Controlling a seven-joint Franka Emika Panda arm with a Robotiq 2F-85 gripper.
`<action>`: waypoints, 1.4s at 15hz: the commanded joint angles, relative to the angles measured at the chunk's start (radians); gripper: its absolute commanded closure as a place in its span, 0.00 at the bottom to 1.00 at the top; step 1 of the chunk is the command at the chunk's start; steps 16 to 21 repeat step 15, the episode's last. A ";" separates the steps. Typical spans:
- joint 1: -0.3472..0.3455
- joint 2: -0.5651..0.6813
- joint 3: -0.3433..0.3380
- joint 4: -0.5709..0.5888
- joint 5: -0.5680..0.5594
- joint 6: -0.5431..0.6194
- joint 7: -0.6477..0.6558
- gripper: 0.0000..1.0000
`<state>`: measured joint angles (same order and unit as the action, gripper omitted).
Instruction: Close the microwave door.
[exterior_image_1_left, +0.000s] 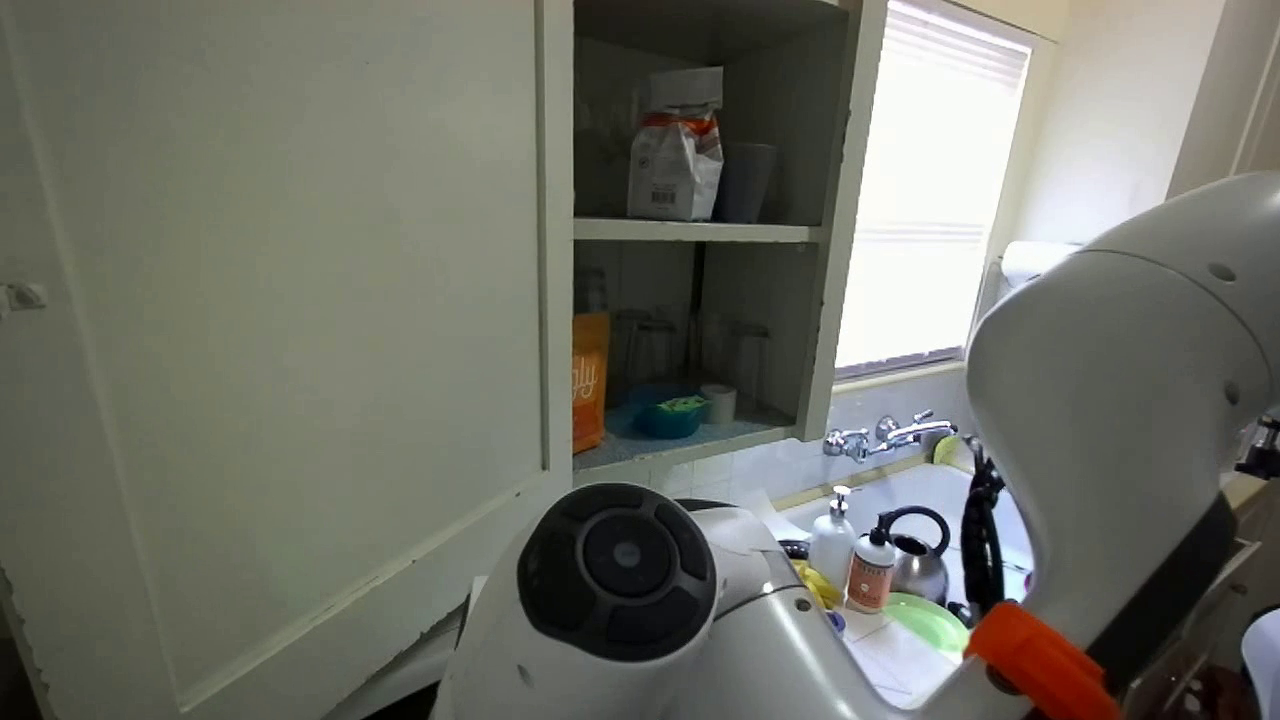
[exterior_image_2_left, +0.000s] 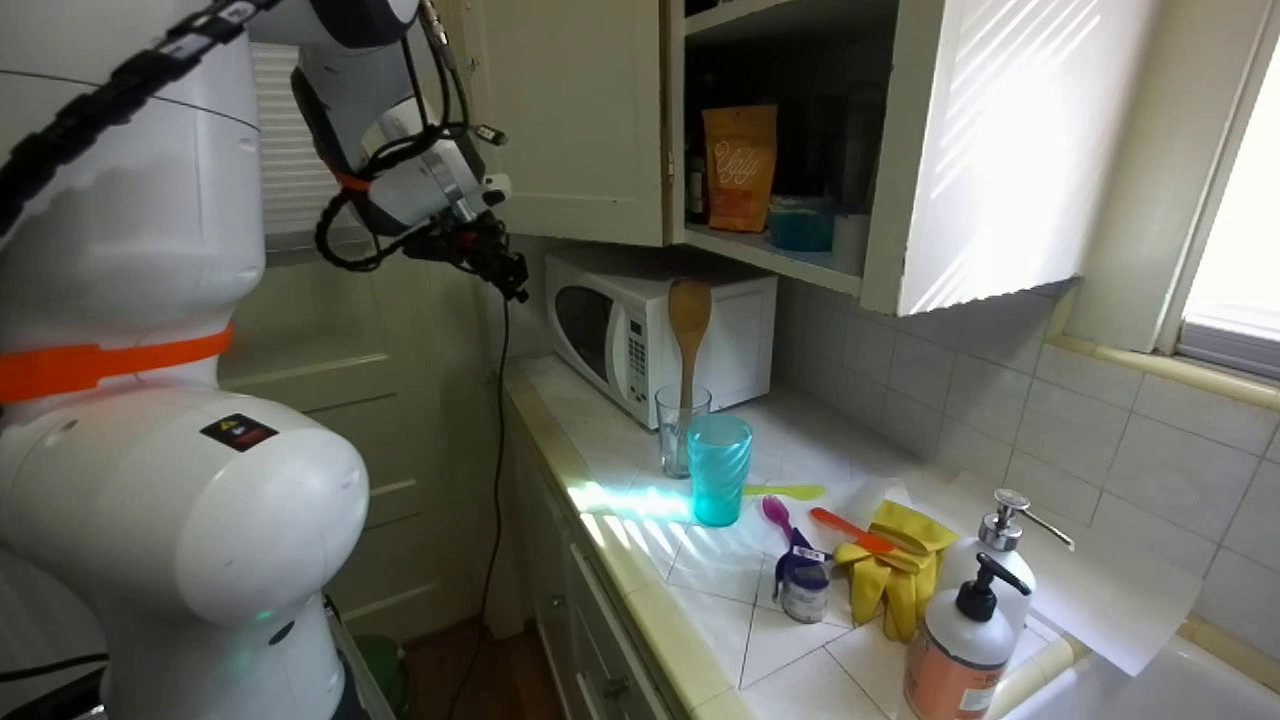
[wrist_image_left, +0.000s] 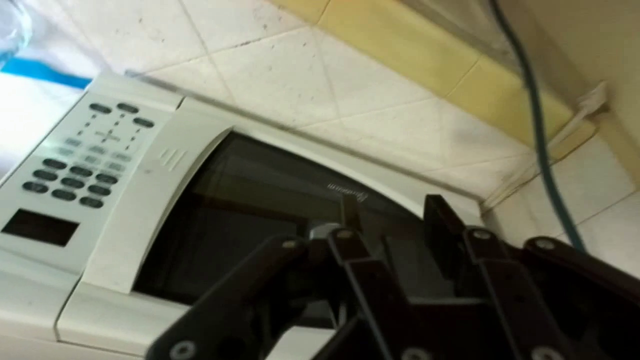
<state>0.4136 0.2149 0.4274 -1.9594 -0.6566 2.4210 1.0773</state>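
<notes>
Microwave door (wrist_image_left: 250, 210), closed, shows lettering (wrist_image_left: 347, 191) only in the wrist view.

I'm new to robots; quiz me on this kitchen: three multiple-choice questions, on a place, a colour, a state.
1. The wooden utensil stands in:
A the sink
B a clear glass
C a drawer

2. The gloves are:
A yellow
B pink
C black

3. The microwave door is:
A wide open
B removed
C shut

1 B: its lower part shows through the glass.
2 A: bright yellow in an exterior view.
3 C: in the wrist view it looks flush with the control panel.
</notes>
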 joint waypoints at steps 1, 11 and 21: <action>-0.104 -0.110 0.157 -0.120 0.274 0.030 -0.191 0.30; -0.168 -0.222 0.304 -0.185 0.680 -0.237 -0.359 0.00; -0.174 -0.230 0.304 -0.195 0.687 -0.237 -0.362 0.00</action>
